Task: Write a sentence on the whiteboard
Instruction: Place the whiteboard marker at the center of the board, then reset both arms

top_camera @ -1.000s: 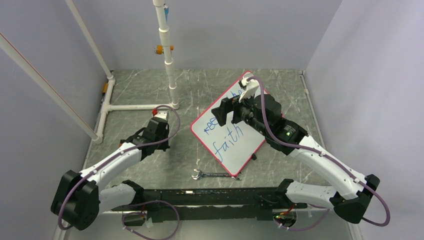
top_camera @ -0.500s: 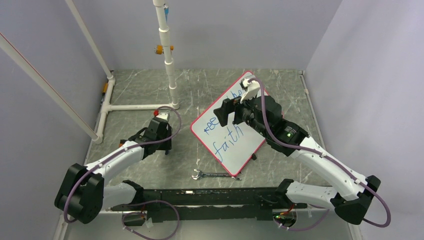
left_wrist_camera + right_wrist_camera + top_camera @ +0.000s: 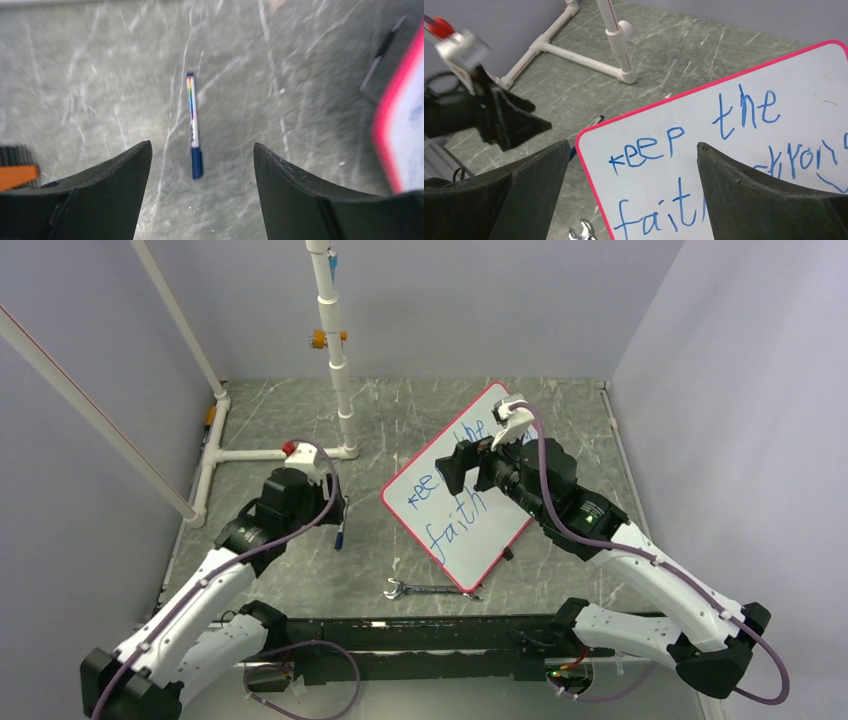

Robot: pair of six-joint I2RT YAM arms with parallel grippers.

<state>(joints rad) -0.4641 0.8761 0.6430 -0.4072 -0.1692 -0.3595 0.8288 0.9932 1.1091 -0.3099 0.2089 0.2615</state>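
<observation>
The whiteboard (image 3: 495, 525), white with a pink rim, lies tilted on the table, and its rim (image 3: 386, 125) shows at the right of the left wrist view. The sentence (image 3: 744, 130) in blue reads "keep the faith strong", partly covered in the top view (image 3: 448, 510). A blue-capped marker (image 3: 193, 125) lies loose on the marble table, left of the board (image 3: 340, 533). My left gripper (image 3: 201, 146) hangs open just above it, holding nothing. My right gripper (image 3: 633, 145) hovers open over the board's left half (image 3: 462, 472), empty.
A metal wrench (image 3: 430, 589) lies in front of the board's near corner (image 3: 583, 231). A white PVC pipe stand (image 3: 340, 370) rises at the back left, its base tubes running along the table (image 3: 574, 52). A black clip (image 3: 380, 65) sits by the board's edge.
My left gripper has opened and let go of the marker, which now lies on the table. The left arm has moved up. The right arm shifted slightly right.
</observation>
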